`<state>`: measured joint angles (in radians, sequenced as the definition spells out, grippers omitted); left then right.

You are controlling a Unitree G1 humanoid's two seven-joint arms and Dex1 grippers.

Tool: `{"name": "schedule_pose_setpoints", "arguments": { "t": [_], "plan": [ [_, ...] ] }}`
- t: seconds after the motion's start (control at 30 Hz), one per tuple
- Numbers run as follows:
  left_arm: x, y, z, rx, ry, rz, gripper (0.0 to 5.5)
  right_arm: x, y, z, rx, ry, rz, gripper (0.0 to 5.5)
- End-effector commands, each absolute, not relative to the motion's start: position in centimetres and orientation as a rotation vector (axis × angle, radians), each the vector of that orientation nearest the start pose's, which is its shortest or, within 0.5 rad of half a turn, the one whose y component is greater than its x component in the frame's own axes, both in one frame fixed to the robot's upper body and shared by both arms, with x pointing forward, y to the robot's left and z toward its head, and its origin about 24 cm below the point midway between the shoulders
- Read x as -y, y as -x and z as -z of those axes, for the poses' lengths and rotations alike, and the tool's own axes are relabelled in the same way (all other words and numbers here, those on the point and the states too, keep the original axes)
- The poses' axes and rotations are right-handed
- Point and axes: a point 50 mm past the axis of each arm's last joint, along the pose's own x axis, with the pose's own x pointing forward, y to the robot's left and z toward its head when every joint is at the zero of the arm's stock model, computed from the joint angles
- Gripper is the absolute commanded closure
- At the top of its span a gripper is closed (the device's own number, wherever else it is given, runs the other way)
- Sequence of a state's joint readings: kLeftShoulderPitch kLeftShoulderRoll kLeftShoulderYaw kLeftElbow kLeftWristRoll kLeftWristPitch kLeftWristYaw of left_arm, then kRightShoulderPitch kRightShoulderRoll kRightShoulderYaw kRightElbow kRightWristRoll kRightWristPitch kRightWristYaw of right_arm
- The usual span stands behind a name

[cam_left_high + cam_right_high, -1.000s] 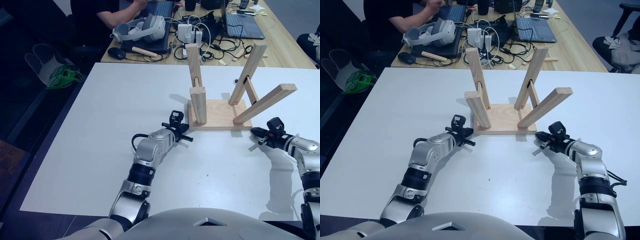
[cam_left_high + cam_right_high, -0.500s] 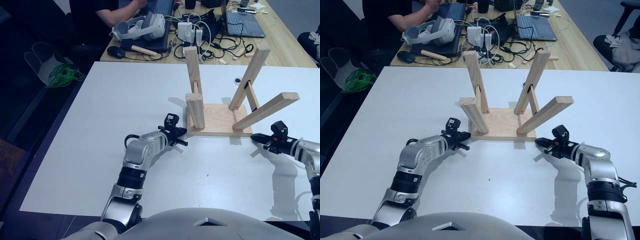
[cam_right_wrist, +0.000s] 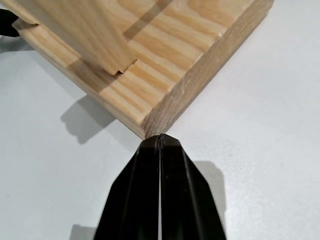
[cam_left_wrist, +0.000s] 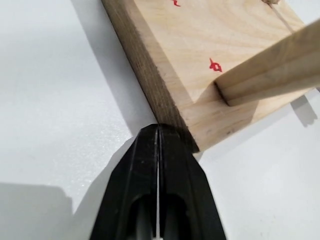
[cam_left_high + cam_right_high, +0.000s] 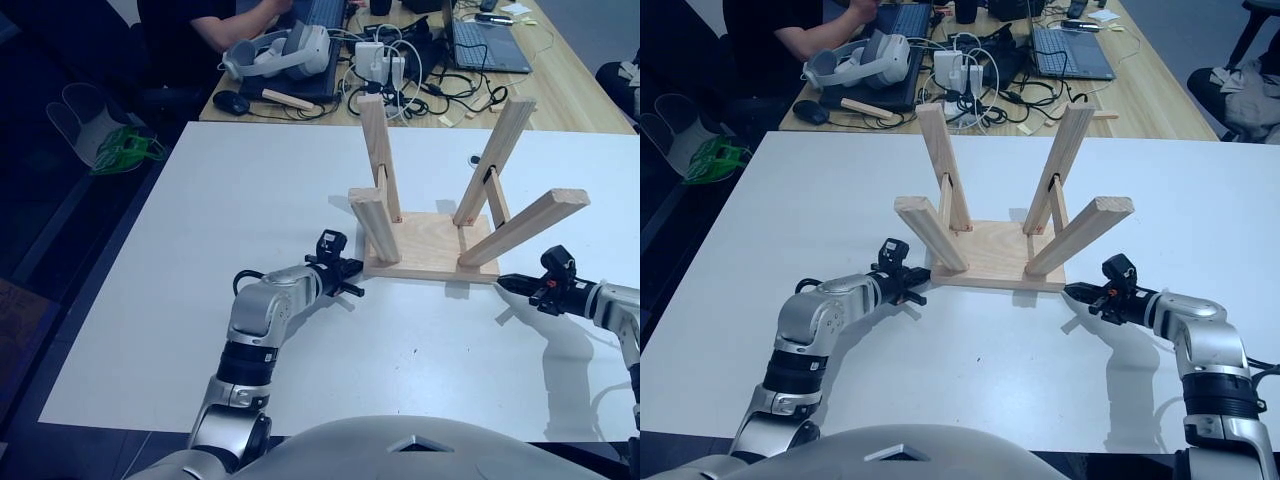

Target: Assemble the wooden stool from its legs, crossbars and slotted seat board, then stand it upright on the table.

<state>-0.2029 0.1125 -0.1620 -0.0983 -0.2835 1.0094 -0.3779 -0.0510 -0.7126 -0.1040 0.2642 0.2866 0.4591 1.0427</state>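
Wrist views: left gripper (image 4: pixel 157 132), clenched empty, is touching the seat board (image 4: pixel 200 40) corner just ahead; right gripper (image 3: pixel 160 142), likewise clenched, is touching another corner. Stool (image 5: pixel 381 160) is sitting legs-up on the worktop (image 5: pixel 250 180); turning it on the table likely comes next.

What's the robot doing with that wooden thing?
It's moving a wooden stool. The stool sits upside down on the white table, with its seat board flat and its four legs sticking up. The left gripper and right gripper are both shut, and each tip touches a near corner of the seat board.
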Motion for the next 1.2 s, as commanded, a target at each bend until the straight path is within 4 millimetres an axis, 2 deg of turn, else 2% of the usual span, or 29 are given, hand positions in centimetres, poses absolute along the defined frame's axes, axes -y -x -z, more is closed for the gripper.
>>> {"name": "schedule_pose_setpoints", "arguments": {
  "t": [0.03,0.4,0.63,0.97,1.03,1.2],
  "plan": [
    [-6.7,-24.2,-2.9,-0.751,0.155,0.779,5.45,28.3,-23.7,-3.6,-0.615,0.092,-0.748,5.50],
    [-6.7,-24.1,-2.8,-0.761,0.158,0.755,5.45,30.4,-24.6,-2.8,-0.561,0.219,-0.580,5.50],
    [-6.7,-24.1,-2.8,-0.765,0.164,0.748,5.45,30.0,-25.9,-2.4,-0.507,0.228,-0.521,5.50],
    [-6.9,-24.2,-2.8,-0.770,0.157,0.731,5.45,31.3,-26.4,-2.4,-0.488,0.273,-0.425,5.50],
    [-7.0,-24.2,-2.8,-0.770,0.157,0.729,5.45,31.2,-26.5,-2.3,-0.489,0.268,-0.430,5.50],
    [-6.9,-24.4,-2.8,-0.770,0.160,0.730,5.45,29.3,-26.8,-2.0,-0.515,0.215,-0.562,5.50]
  ]
}}
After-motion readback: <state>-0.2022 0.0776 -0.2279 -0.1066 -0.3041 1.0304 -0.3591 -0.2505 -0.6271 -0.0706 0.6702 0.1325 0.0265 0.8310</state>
